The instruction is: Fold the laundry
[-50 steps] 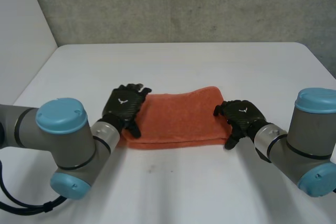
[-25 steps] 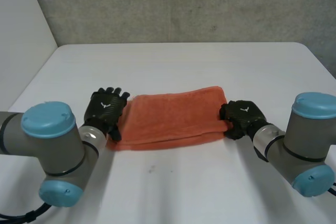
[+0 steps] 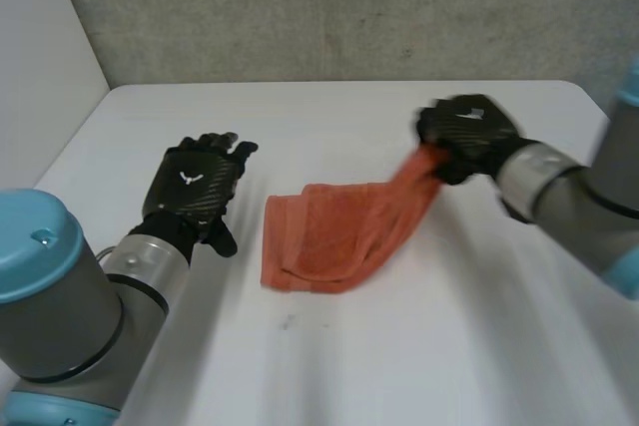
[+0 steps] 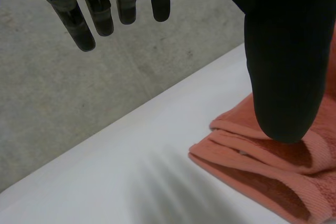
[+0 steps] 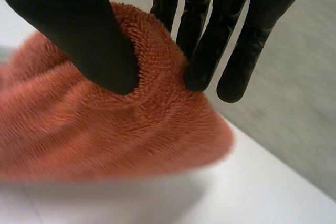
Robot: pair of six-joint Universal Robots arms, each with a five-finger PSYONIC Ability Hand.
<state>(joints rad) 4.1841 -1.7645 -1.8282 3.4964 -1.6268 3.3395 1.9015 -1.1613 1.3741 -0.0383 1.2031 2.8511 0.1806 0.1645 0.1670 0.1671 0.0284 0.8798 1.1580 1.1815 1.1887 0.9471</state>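
Orange towel (image 3: pixel 334 236): sits around the middle of the white table (image 3: pixel 419 356). The end towards the robot's left lies flat on the table, doubled into layers; the left wrist view shows stacked folded edges there. The end towards the robot's right is raised off the table and runs up in a slanted, bunched strip to the right hand (image 3: pixel 467 132).

Right hand: grasping the towel. In the right wrist view the thumb (image 5: pixel 79 35) presses a hump of terry against the fingers (image 5: pixel 205 51), so the cloth is pinched between them. The hand is held above the table, on the far side of the towel's flat part.

Left hand (image 3: pixel 195 192): released, holding nothing. Its fingers (image 4: pixel 100 14) are straight and spread, and the thumb (image 4: pixel 286 61) stands out to the side. The hand is beside the towel's flat end, apart from it, with bare table between the two.

Surroundings: grey concrete wall (image 3: pixel 349 7) behind the table's far edge.
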